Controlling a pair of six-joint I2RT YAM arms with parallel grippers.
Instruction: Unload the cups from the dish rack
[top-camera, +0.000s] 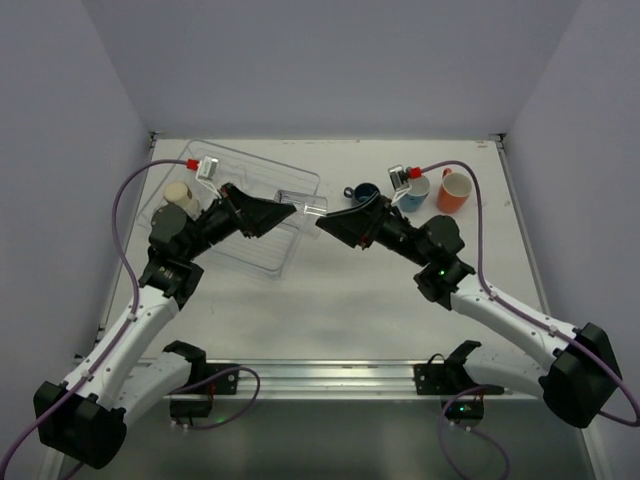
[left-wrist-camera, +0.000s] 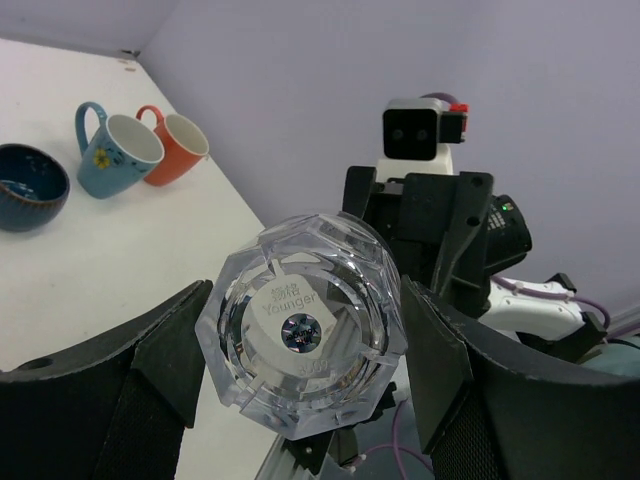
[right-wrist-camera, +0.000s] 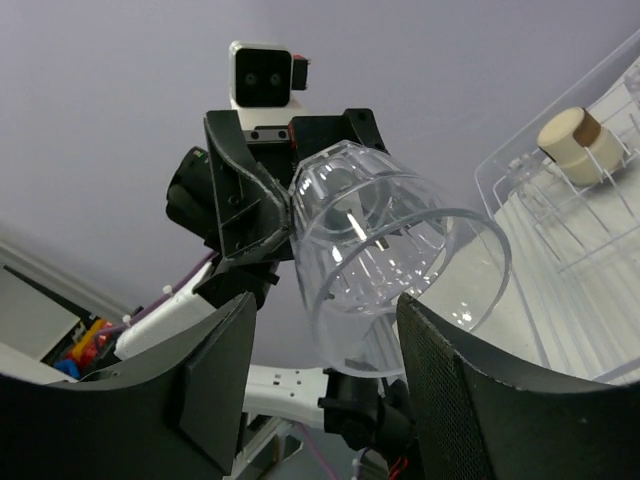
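Left gripper (left-wrist-camera: 300, 340) clamps the clear tumbler (top-camera: 312, 209) mid-air, just off the dish rack (top-camera: 262, 160). Right gripper (right-wrist-camera: 328, 312) straddles its rim, fingers apart. Rigid, slick, breakable (likely light) — squeeze the walls squarely.

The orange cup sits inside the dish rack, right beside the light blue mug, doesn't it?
Not quite. The orange cup is beside the light blue mug, but it stands on the table, outside the dish rack. The top external view shows this.

Five cups (top-camera: 455, 190), one dish rack (top-camera: 265, 170)
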